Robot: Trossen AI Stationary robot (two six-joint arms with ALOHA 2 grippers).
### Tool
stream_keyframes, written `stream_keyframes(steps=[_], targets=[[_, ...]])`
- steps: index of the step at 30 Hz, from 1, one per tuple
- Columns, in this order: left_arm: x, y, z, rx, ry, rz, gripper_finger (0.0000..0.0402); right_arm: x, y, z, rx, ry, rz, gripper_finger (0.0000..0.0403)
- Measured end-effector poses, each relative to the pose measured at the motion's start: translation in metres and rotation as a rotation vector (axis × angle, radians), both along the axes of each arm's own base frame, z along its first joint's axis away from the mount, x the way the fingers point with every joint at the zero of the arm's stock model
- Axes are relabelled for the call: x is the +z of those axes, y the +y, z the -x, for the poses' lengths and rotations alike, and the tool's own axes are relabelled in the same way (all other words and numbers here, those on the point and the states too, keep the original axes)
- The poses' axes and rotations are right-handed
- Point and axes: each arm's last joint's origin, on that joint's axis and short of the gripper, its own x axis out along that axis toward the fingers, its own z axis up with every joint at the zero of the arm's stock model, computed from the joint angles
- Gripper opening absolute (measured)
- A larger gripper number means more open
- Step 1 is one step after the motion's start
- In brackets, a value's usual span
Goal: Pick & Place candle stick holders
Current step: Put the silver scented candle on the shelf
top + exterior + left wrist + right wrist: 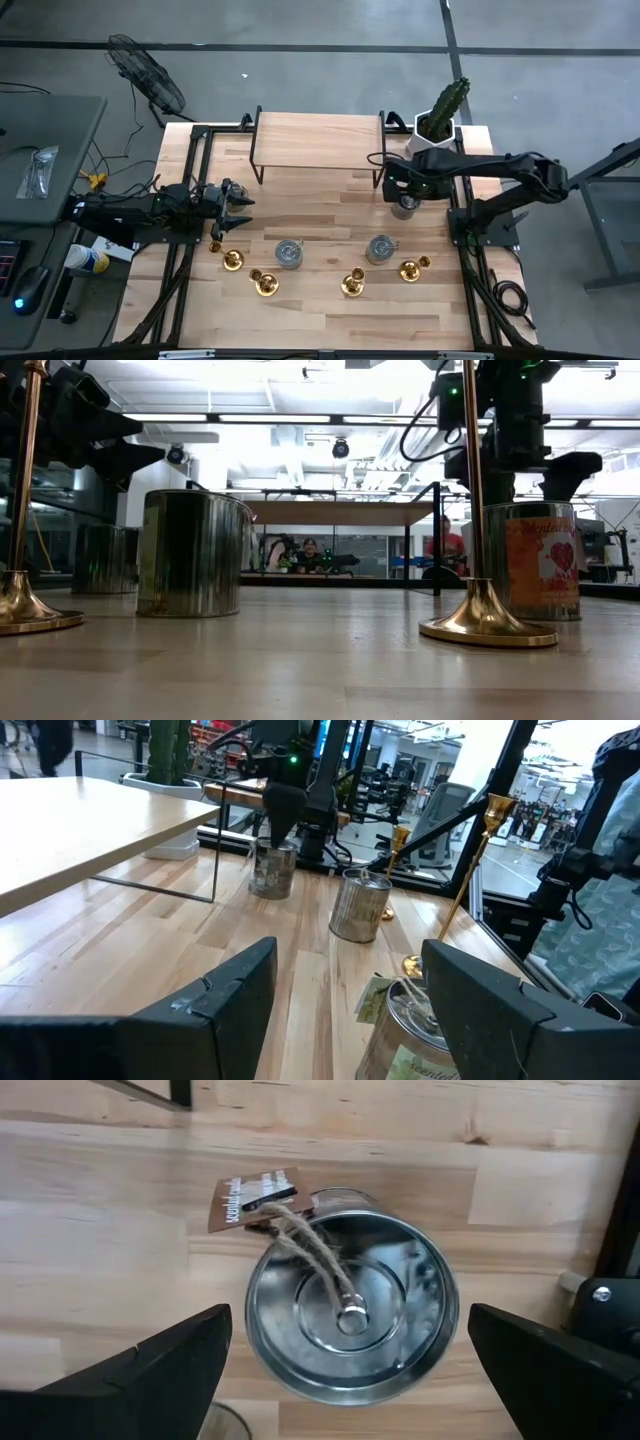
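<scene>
Right gripper [340,1355] released above tin [350,1320] near right edge, left gripper [238,205] released at left edge, holders [233,260] along front edge.

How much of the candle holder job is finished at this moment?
Nothing looks done yet: all four holders stand on the table's near part, and none is gripped. In hand: the right end effector hovers open over a tin, not a holder. The left end effector waits open at the left edge. Every holder is left to move.
</scene>
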Motion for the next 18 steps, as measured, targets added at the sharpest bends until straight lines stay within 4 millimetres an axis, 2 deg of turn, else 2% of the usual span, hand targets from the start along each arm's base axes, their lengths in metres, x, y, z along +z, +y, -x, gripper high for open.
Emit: stream_keyframes(steps=[13,18], targets=[[0.000,0.000,0.000,0.001,0.000,0.000,0.0243,-0.010,-0.006,-0.005,-0.009,0.043,-0.018,0.0400],[0.000,0.000,0.000,0.000,0.000,0.000,0.0243,-0.022,-0.005,-0.006,-0.013,0.013,-0.043,0.0400]])
